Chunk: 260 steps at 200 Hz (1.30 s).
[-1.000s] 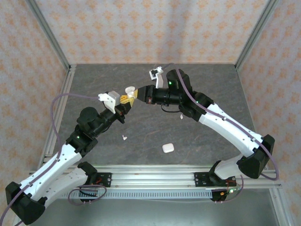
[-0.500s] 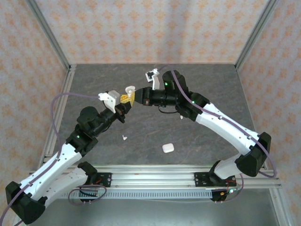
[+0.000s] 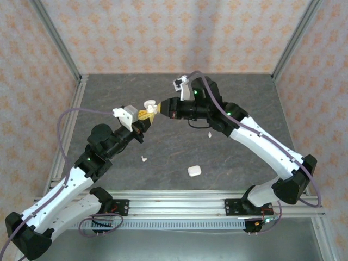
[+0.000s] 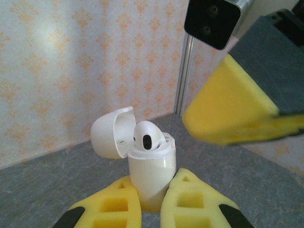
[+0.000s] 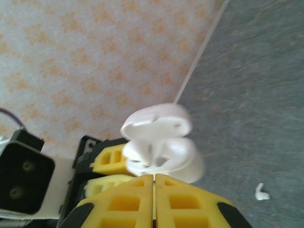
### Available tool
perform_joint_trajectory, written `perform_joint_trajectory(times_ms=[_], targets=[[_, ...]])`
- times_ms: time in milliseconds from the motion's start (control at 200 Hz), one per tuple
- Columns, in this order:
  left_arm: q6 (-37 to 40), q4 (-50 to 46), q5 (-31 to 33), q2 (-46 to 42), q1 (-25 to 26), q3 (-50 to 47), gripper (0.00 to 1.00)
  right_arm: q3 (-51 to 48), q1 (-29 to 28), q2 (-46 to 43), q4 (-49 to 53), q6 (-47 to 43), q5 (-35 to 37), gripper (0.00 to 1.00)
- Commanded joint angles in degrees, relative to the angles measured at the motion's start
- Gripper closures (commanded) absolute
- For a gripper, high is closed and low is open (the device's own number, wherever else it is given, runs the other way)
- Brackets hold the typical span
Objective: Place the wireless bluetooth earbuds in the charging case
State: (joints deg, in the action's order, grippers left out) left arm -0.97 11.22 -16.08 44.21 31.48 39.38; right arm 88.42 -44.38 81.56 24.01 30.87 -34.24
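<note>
The white charging case (image 4: pixel 151 166) stands upright with its lid (image 4: pixel 111 133) flipped open, and my left gripper (image 4: pixel 154 179) is shut on its lower body. One white earbud (image 4: pixel 147 135) sits in a slot, its head sticking out. From above, the case (image 3: pixel 148 103) is held over the mid table. My right gripper (image 3: pixel 159 109) is just right of it, tips almost at the case. In the right wrist view its fingers (image 5: pixel 137 190) are pressed together with nothing between them, right below the open case (image 5: pixel 164 152). Two loose earbuds (image 3: pixel 144 159) (image 3: pixel 209 134) lie on the table.
A second white case (image 3: pixel 194 171), closed, lies on the grey table (image 3: pixel 244 98) nearer the front rail. Patterned walls and aluminium posts (image 3: pixel 60 43) enclose the table on three sides. A loose earbud (image 5: pixel 260 192) lies on the table below the right wrist.
My right wrist swung slightly left, then back right, staying close to the case. My left gripper kept the case in the same place.
</note>
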Motion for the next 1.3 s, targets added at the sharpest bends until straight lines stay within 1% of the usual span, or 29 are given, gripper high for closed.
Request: perform_joint_trajectory(times_ms=[0, 150, 250, 325, 470, 540, 600, 756, 881, 951, 1086, 1296], targets=[[1.41, -0.83, 0.59, -1.31, 0.02, -0.41, 1.00, 5.25, 3.05, -1.40, 9.64, -4.25, 6.82, 0.89], [1.48, -1.55, 0.70, -1.63, 0.01, -1.86, 1.00, 12.08, 7.70, 5.66, 22.77, -7.86, 14.24, 0.89], [1.87, -2.29, 0.88, -1.74, 0.00, -2.53, 1.00, 17.31, 9.07, 12.58, 29.54, -11.27, 19.18, 0.83], [2.20, -2.93, 1.16, -1.82, -0.02, -2.96, 1.00, 21.32, 10.19, 18.55, 33.35, -11.72, 21.60, 0.80], [2.48, -3.43, 1.88, -1.80, 0.00, -4.08, 1.00, 27.63, 11.92, 29.77, 35.58, -10.20, 22.22, 0.73], [2.62, -3.49, 2.25, -1.83, 0.05, -4.62, 1.00, 30.41, 12.54, 34.63, 35.52, -9.28, 22.58, 0.64], [2.77, -3.58, 2.74, -1.80, -0.02, -5.03, 1.00, 33.33, 12.73, 39.00, 35.55, -8.77, 23.57, 0.60], [3.08, -2.93, 4.22, -1.40, -0.02, -6.01, 1.00, 46.44, 12.88, 52.01, 40.98, -8.41, 28.96, 0.54], [3.09, -2.48, 5.04, -1.07, -0.07, -6.24, 1.00, 57.19, 13.59, 61.52, 44.89, -6.62, 30.25, 0.49], [3.28, -2.70, 5.22, -1.01, 0.00, -6.24, 1.00, 59.45, 14.05, 64.15, 44.82, -4.70, 30.74, 0.46], [3.52, -2.89, 5.40, -0.88, -0.03, -6.58, 1.00, 58.56, 14.71, 65.66, 40.68, -2.22, 33.71, 0.45], [3.22, -3.14, 5.23, -0.84, -0.04, -6.85, 1.00, 58.66, 15.54, 68.27, 36.31, -1.29, 35.54, 0.49]])
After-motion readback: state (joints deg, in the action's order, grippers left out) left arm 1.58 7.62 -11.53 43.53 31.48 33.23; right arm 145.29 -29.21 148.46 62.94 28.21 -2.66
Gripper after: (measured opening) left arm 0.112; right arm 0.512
